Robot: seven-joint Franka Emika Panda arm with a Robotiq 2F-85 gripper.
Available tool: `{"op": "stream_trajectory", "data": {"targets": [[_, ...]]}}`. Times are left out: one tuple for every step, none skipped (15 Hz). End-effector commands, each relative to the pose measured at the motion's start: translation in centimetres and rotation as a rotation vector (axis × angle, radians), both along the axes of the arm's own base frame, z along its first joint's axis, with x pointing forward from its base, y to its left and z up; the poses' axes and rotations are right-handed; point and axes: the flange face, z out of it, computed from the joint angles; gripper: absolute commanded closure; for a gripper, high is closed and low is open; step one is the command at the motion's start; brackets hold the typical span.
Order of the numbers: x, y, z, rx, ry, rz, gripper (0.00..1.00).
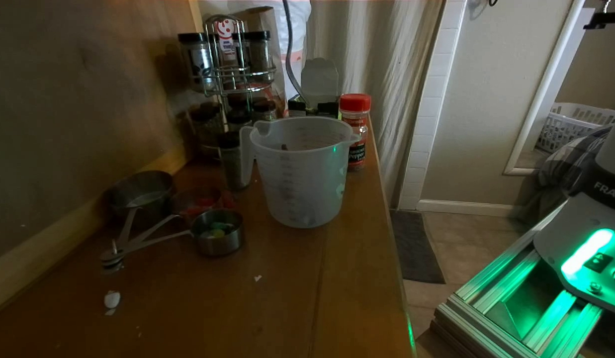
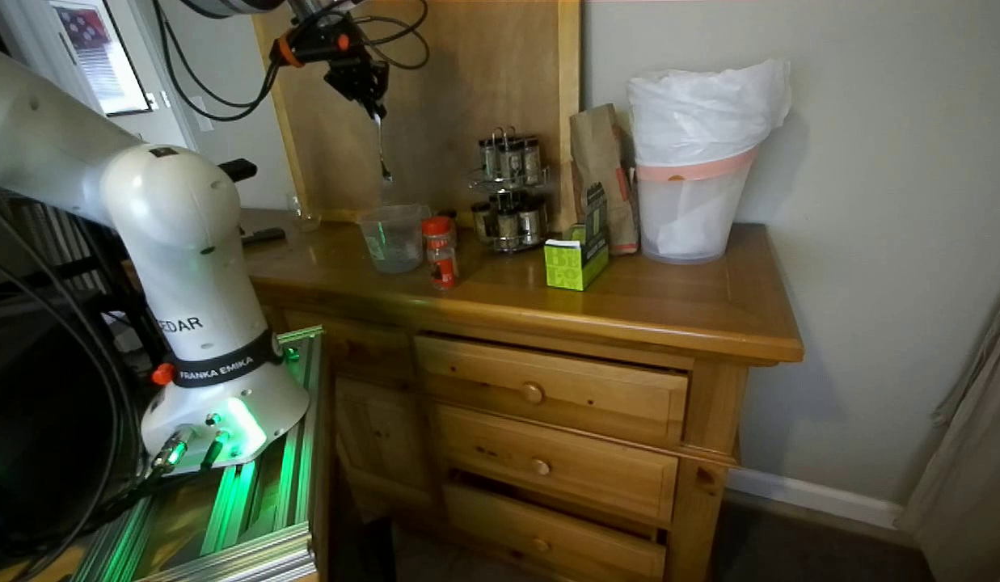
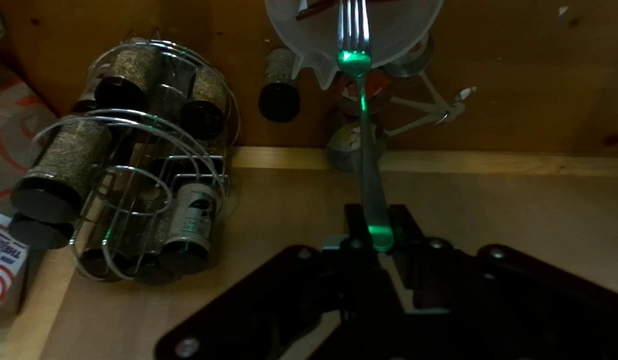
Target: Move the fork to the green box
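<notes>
A metal fork (image 3: 367, 150) hangs tines down from my gripper (image 3: 376, 212). In the wrist view the two fingers are shut on the end of its handle. In an exterior view my gripper (image 2: 377, 111) holds the fork (image 2: 381, 149) above the clear measuring cup (image 2: 393, 238), with the tines apart from the cup's rim. The green box (image 2: 576, 263) stands near the counter's front edge, right of the cup in that view, with a raised back flap. The box is out of the wrist view. My gripper, but not the fork, is out of the exterior view with the cup close up (image 1: 302, 179).
A red-capped pepper jar (image 2: 440, 255) stands between cup and box. Behind are a wire spice rack (image 2: 508, 194), a paper bag (image 2: 605, 174) and a white-lined bin (image 2: 694, 210). Metal measuring cups (image 1: 218, 233) lie near the back board.
</notes>
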Motion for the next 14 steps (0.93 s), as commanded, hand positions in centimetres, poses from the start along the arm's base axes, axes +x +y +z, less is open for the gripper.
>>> {"op": "stream_trajectory", "data": {"targets": [[2.3,-3.7,2.7,0.061,-0.043,-0.179,0.96],[3.2,-4.7,3.1,0.044,-0.056,-0.229,0.96],[4.0,-5.7,3.5,0.030,-0.079,-0.275,0.96],[5.1,-6.6,3.6,0.006,-0.096,-0.321,0.96],[6.0,-7.5,3.6,-0.016,-0.115,-0.368,0.96],[7.0,-8.4,3.3,-0.047,-0.126,-0.412,0.96],[8.0,-9.3,2.7,-0.078,-0.132,-0.455,0.96],[8.9,-10.2,2.1,-0.106,-0.137,-0.500,0.96],[9.5,-10.8,1.5,-0.138,-0.130,-0.548,0.96],[8.2,-10.5,2.1,-0.093,-0.122,-0.471,0.83],[8.8,-11.0,1.6,-0.115,-0.121,-0.506,0.83],[9.1,-11.3,1.2,-0.128,-0.116,-0.521,0.96],[9.2,-10.6,0.6,-0.134,-0.108,-0.496,0.96],[9.6,-10.6,0.6,-0.125,-0.086,-0.490,0.96]]}}
